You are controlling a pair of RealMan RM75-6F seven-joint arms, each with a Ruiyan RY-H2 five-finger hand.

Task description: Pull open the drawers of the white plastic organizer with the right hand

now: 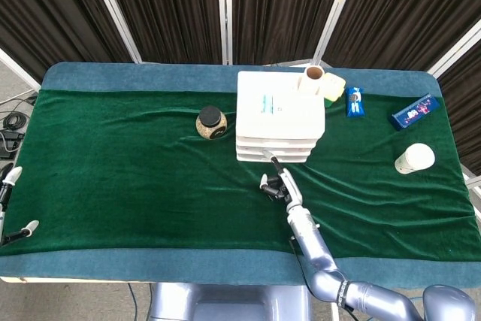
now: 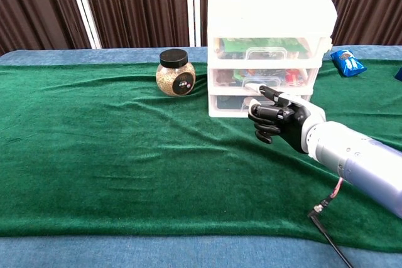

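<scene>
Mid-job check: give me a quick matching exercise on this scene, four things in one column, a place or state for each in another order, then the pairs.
Things
1. white plastic organizer
2. round jar
3. right hand
4. white cup

Places or states
A. off to the organizer's left on the green cloth
B. fingers curled, one finger stretched toward the drawer fronts
C. alone near the table's right end
D. three drawers, none visibly pulled out

Pairs: 1-D, 2-A, 3-B, 4-C
</scene>
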